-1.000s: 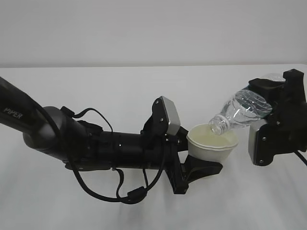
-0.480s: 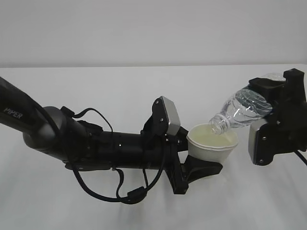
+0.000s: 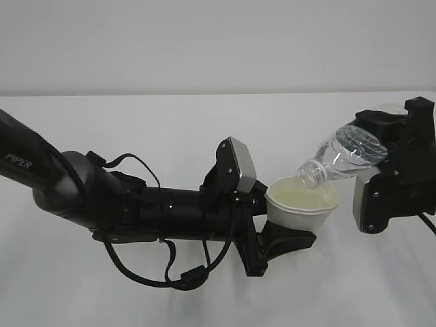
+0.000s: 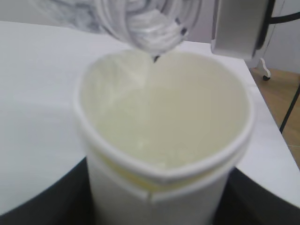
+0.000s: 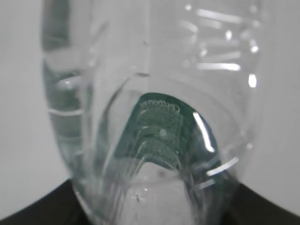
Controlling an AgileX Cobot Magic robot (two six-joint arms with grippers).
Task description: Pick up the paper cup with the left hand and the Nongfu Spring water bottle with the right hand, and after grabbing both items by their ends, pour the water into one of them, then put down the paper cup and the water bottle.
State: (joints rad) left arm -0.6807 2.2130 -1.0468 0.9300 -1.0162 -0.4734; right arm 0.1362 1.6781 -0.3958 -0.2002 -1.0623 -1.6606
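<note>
No clear change over the last second: Nongfu Spring water bottle (image 3: 344,155) held at the same tilt, mouth still just above the rim of the paper cup (image 3: 302,202). Judged as late in the pour; water (image 4: 164,140) visibly pooled in the cup, thin stream seen at the mouth in the left wrist view, bottle near drained but not certain. Setting both down not yet done.

Left hand (image 3: 283,235) clamped around the cup's lower body, jaws hugging either side, cup upright and lifted off the white table (image 3: 136,122). Right hand (image 3: 392,170) clenched on the bottle's base end, neck slanting down and left toward the cup. Green label (image 5: 159,136) seen through the clear plastic in the right wrist view, black jaws at the bottom corners on both sides. Mouth over the cup's far-right rim, close to it; touching or not, cannot tell.
</note>
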